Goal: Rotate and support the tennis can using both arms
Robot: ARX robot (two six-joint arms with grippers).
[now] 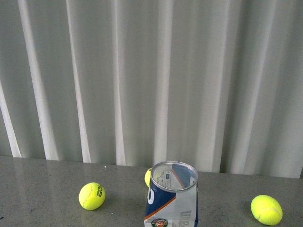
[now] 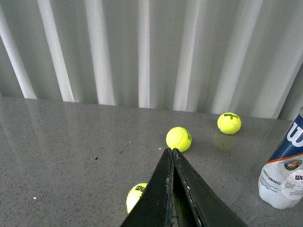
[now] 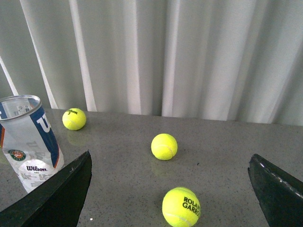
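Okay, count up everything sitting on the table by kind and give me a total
Fuzzy yellow-green tennis balls: 5, two left of the can, one partly hidden behind it, two to its right.
Clear plastic tennis can with a blue and white label, standing upright with its top open: 1.
Total: 6 things on the grey speckled table.

tennis can (image 1: 171,198): clear, blue-white label | upright, lid off | on grey table, between the balls
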